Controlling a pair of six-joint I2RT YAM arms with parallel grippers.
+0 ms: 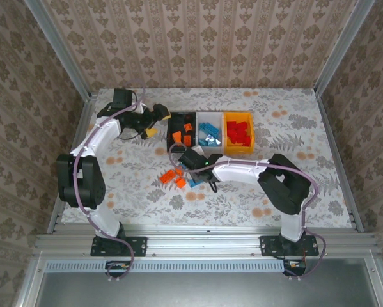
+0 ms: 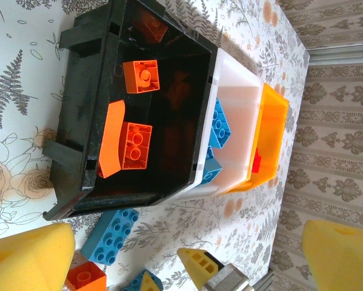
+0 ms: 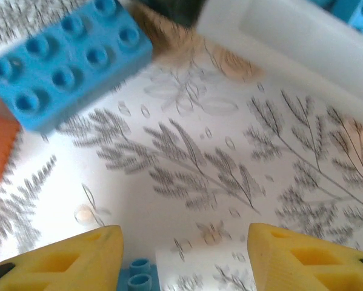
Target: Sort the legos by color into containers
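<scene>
Hovering low over the bench (image 1: 293,121) with the right pincer (image 3: 184,230) open, a small blue brick (image 3: 139,276) beside one of its fingers, likely bound for the white bin (image 3: 278,36) just ahead, and the left pincer (image 1: 154,116) wide open beside the black bin (image 2: 78,121) holding orange bricks (image 2: 136,145).

Beige damask-papered walls (image 1: 197,38) enclose three sides of the table (image 1: 293,128), its top covered in a floral print, with aluminium rails (image 1: 204,243) along its near edge.
</scene>
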